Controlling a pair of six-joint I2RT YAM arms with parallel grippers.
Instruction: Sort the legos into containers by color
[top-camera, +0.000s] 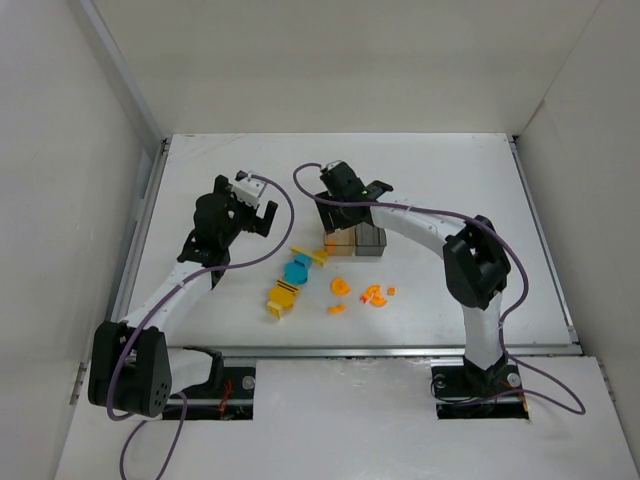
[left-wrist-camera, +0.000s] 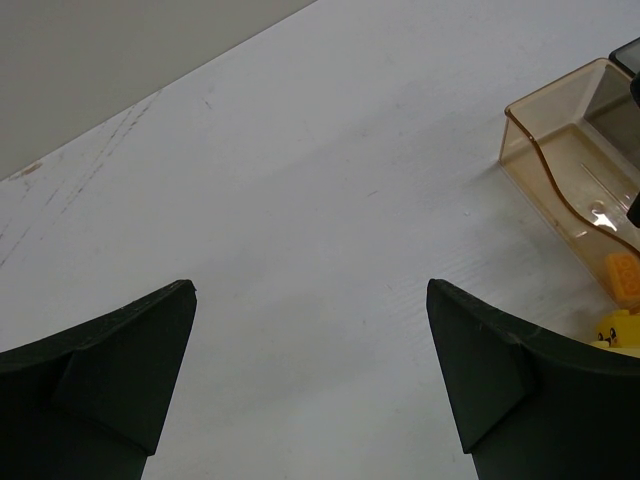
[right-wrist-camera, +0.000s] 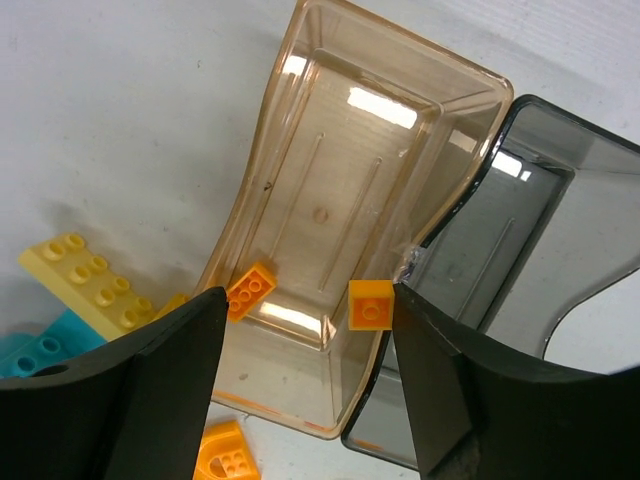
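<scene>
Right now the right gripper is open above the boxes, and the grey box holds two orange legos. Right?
No: one orange lego is in the amber box, the other at the right gripper's fingertip; the grey box looks empty, per the right wrist view. The right gripper is open above the boxes.

Looking down over the whole table (top-camera: 420, 170) from high at its six o'clock. Close, low from each wrist, sharing the amber box (left-wrist-camera: 530, 150) (right-wrist-camera: 340, 200): three o'clock left, centre right.
</scene>
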